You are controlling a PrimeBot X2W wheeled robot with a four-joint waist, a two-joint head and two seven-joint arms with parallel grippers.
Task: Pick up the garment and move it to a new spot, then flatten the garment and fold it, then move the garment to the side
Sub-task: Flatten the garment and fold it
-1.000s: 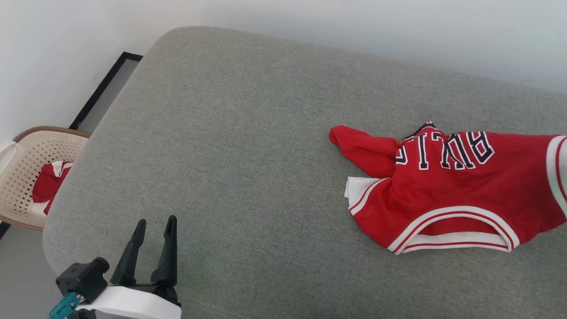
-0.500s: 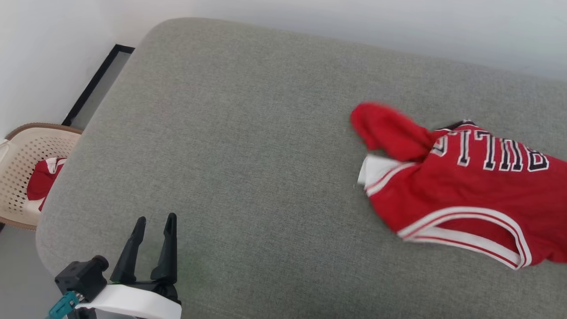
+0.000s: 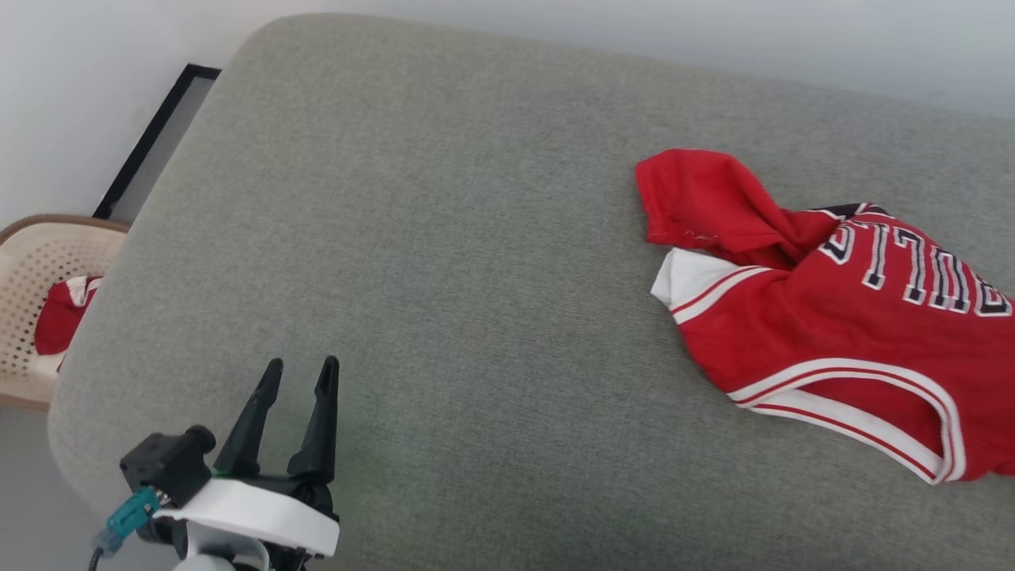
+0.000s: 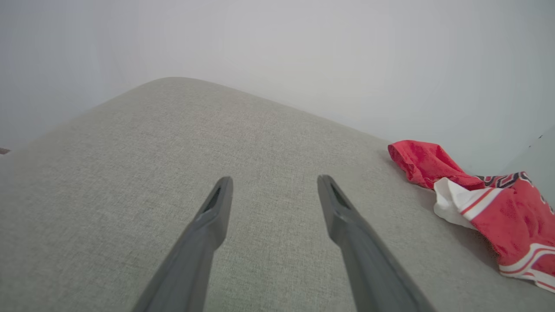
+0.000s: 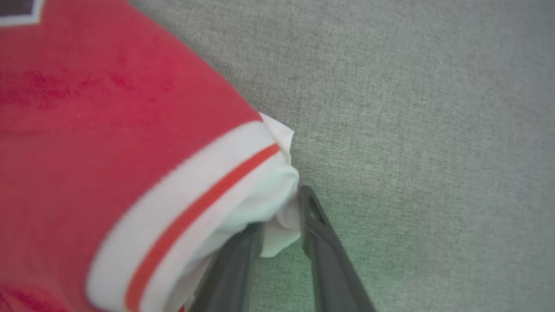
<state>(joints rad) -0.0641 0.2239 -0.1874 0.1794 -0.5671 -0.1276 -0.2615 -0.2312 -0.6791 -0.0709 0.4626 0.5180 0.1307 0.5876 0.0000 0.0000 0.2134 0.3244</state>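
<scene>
The shirt (image 3: 833,333) lay crumpled on the right side of the cushion (image 3: 436,238); it seemed soft and light, best pinched at a hem; the left gripper (image 3: 301,365) gaped empty; white trim sat inside the right gripper (image 5: 279,210), whether pinched I could not tell.

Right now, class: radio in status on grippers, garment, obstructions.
Left gripper open above grey cushion. Right gripper opening to release garment at white sleeve edge. Garment crumpled, unfolded. Nothing in the way.

The garment (image 3: 833,333) runs off the head view's right edge, its lettering cut short. Close to the right wrist camera it blurs and covers one fingertip of the right gripper (image 5: 281,214) (gripping or merely touching: unclear). The basket (image 3: 32,262) is cut by the head view's left edge.
</scene>
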